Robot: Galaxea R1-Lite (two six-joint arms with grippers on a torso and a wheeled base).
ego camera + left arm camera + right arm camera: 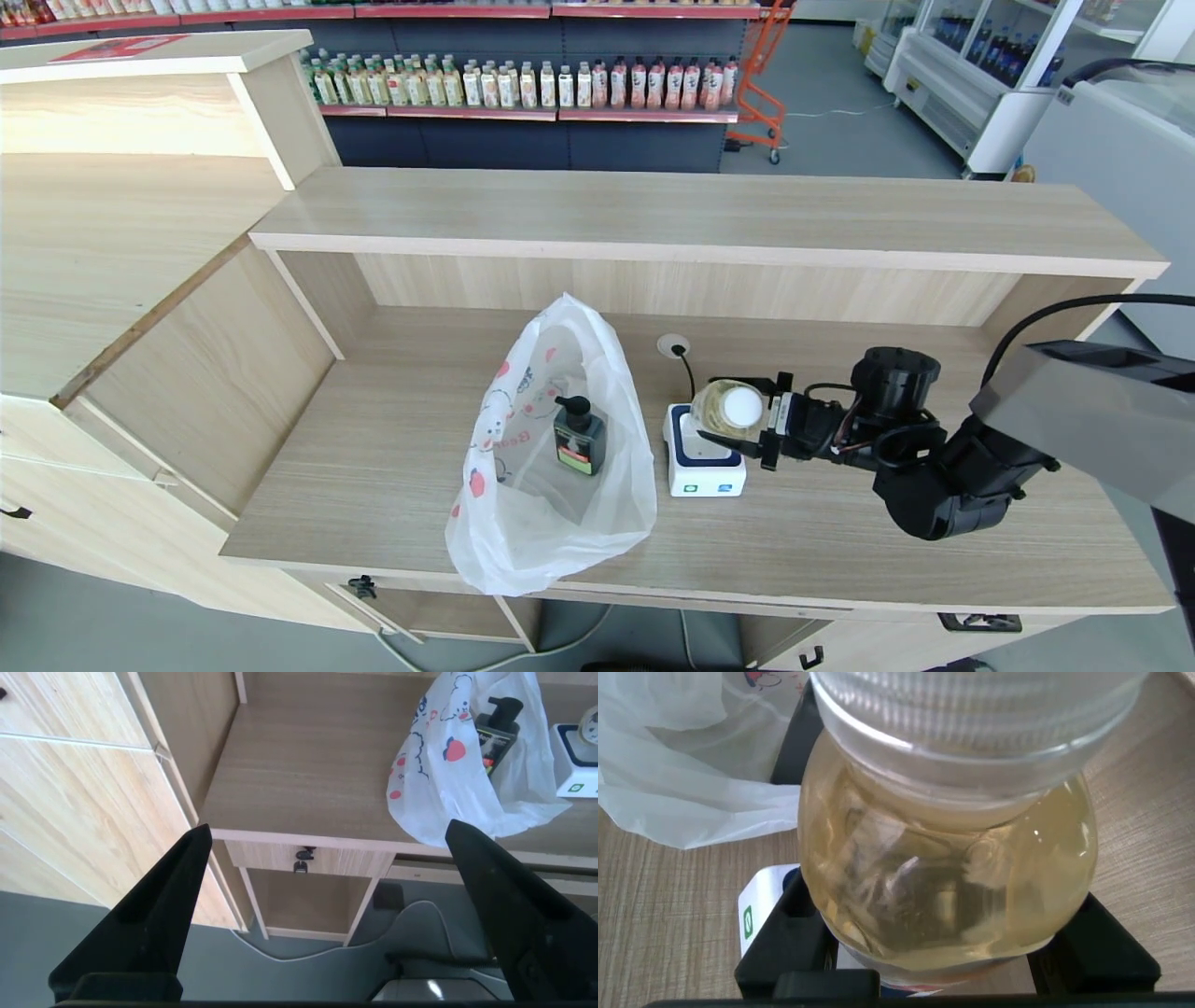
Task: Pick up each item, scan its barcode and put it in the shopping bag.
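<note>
While right pincer [726, 412] grips 1 bottle [739, 408] | 1 scanner [707, 474] | 1 bag [537, 532]

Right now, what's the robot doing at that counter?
The robot's right gripper is holding a bottle of yellowish liquid with a white cap over the white scanner on the counter. Beside it, the shopping bag stands open with a dark pump bottle already inside. The left gripper hangs open and empty out in front of the counter.
</note>
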